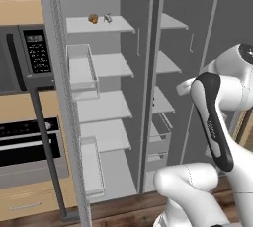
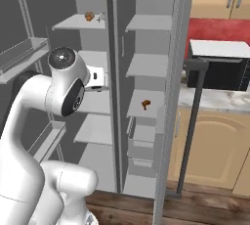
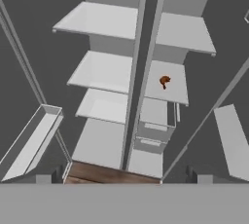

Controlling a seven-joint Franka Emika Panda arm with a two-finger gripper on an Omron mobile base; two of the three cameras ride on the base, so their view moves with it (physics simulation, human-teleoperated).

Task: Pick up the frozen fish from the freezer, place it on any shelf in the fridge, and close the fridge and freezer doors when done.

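Okay, we see the fingers point(image 3: 192, 173) spread wide, holding nothing. The frozen fish point(image 1: 107, 18) lies on the top fridge shelf point(image 1: 118, 24), well above the fingers. Risk: swinging the fridge door point(image 1: 59, 97) or freezer door point(image 2: 172, 72) onto our arm between them.

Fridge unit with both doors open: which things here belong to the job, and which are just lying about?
Job: fish on the top fridge shelf; freezer; fridge door and freezer door, both open.
Lying about: orange lump beside the fish; brown lump in the freezer; oven; microwave.
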